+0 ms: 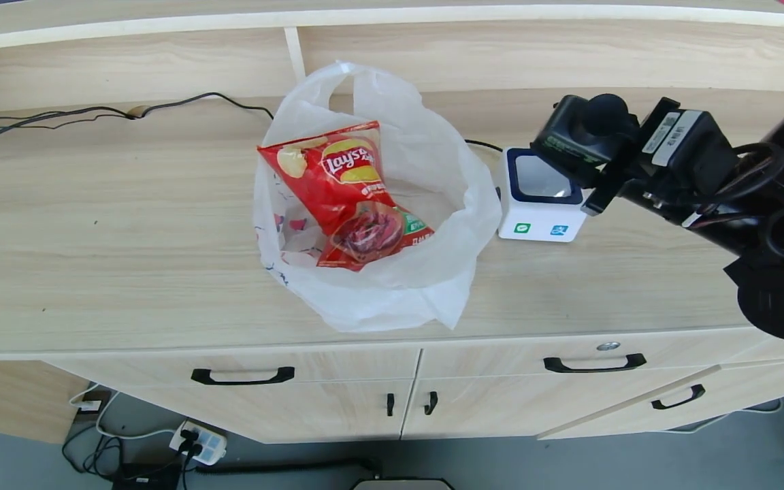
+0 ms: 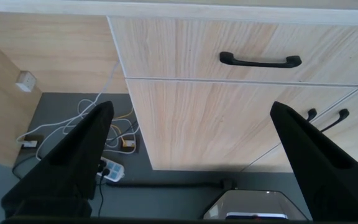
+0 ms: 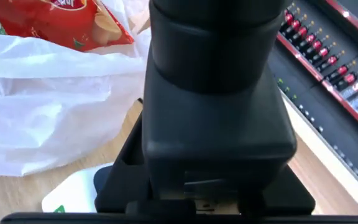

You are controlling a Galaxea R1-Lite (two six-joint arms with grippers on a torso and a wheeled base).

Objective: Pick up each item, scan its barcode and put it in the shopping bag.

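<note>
Head cam: my R end effector [image 1: 606,177] is clamped on a black container [image 1: 579,136] over the scanner [image 1: 542,204], right of the shopping bag [image 1: 433,156]. A chips bag [image 1: 344,190] lies inside it, mid surface [image 1: 126,238]. L wrist cam: L end effector [image 2: 191,109] wide open, empty, facing drawer fronts [image 2: 241,37].

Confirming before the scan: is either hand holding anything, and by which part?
Right hand grips a black container by its squarish body, cap end free, over the scanner. Left hand is open, empty.

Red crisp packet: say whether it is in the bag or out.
In. The red crisp packet lies inside the open white plastic shopping bag.
</note>
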